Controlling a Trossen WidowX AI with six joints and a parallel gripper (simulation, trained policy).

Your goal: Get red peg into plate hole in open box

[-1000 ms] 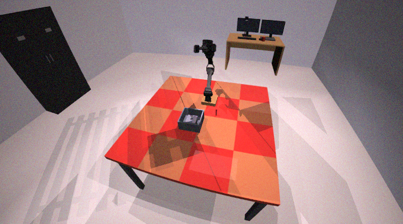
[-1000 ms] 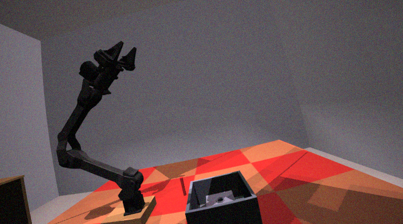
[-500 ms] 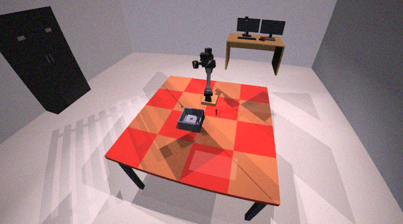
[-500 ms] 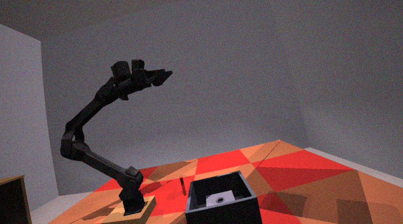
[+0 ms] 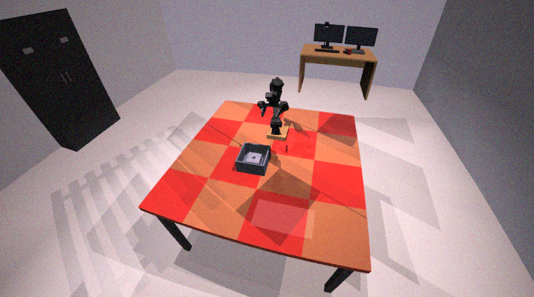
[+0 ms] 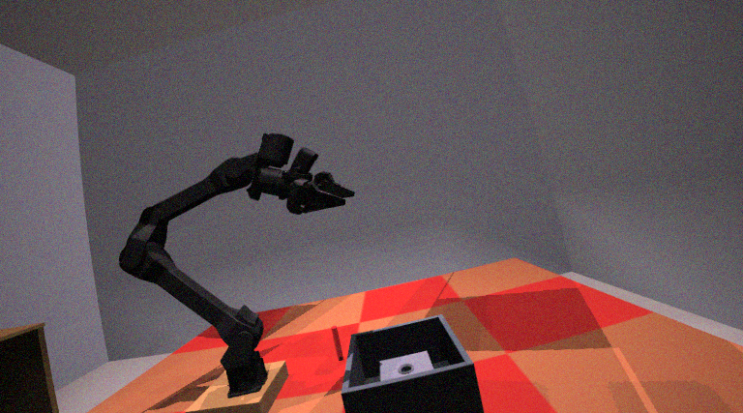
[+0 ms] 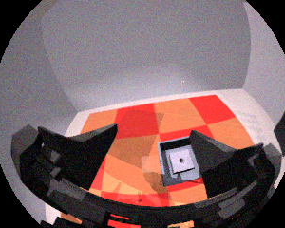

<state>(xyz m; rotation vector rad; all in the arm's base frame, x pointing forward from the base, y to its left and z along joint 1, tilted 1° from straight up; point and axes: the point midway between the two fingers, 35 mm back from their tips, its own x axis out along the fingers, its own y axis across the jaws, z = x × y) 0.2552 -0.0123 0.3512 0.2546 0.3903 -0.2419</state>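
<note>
The black parallel-jaw gripper (image 5: 272, 113) (image 6: 349, 198) (image 7: 154, 130) is spread nearly to its widest, with nothing between its angular, tapered fingers. The slim, dark-red peg (image 5: 286, 148) (image 6: 337, 343) lies below the gripper on the smooth red-and-orange checkered tabletop (image 5: 334, 230) (image 6: 548, 326) (image 7: 133, 123), outside the box. Lower than the gripper and ahead of it stands the square, open, slate-grey box (image 5: 251, 167) (image 6: 413, 395) (image 7: 164, 163), a flat whitish plate (image 5: 248, 156) (image 6: 391, 368) (image 7: 176, 166) with a round hole at its bottom.
</note>
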